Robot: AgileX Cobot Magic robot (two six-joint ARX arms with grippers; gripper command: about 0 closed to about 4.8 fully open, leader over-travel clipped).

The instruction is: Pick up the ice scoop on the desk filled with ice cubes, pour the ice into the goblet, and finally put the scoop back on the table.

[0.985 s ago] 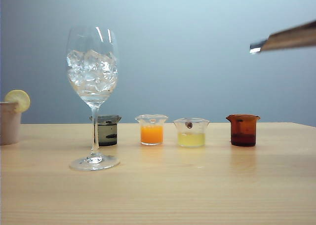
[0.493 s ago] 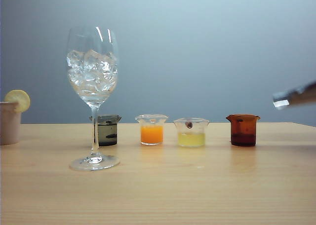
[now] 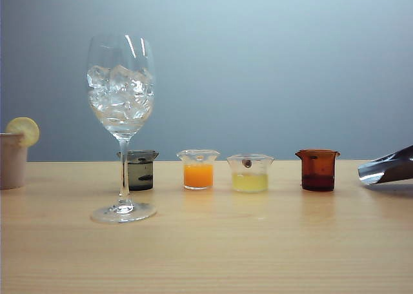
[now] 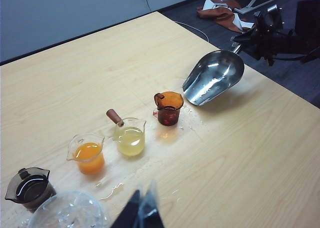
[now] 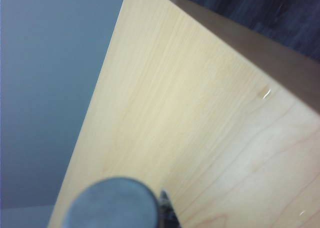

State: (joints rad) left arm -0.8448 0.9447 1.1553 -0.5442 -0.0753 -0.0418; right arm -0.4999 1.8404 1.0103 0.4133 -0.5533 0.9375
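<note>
The goblet (image 3: 120, 113) stands on the left of the table (image 3: 213, 242), its bowl packed with ice cubes (image 3: 120, 93); its rim (image 4: 67, 213) also shows in the left wrist view. The shiny ice scoop (image 4: 214, 77) is empty apart from water drops, tilted tip-down just over the desk beside the amber beaker (image 4: 168, 108). Its tip (image 3: 387, 167) pokes in at the right edge of the exterior view. My right gripper (image 4: 248, 38) is shut on the scoop's handle (image 5: 112, 205). My left gripper (image 4: 142, 214) hovers near the goblet, fingers together, holding nothing.
A row of small beakers stands behind the goblet: dark (image 3: 140, 170), orange (image 3: 198, 169), yellow (image 3: 250, 173) and amber (image 3: 317, 170). A beige cup with a lemon slice (image 3: 14, 155) sits far left. Water streaks (image 4: 117, 188) wet the wood. The table's edge (image 4: 280, 85) lies close behind the scoop.
The right arm has lowered the scoop from high at the upper right down to just above the table at the right edge. The goblet and beakers have not moved.
</note>
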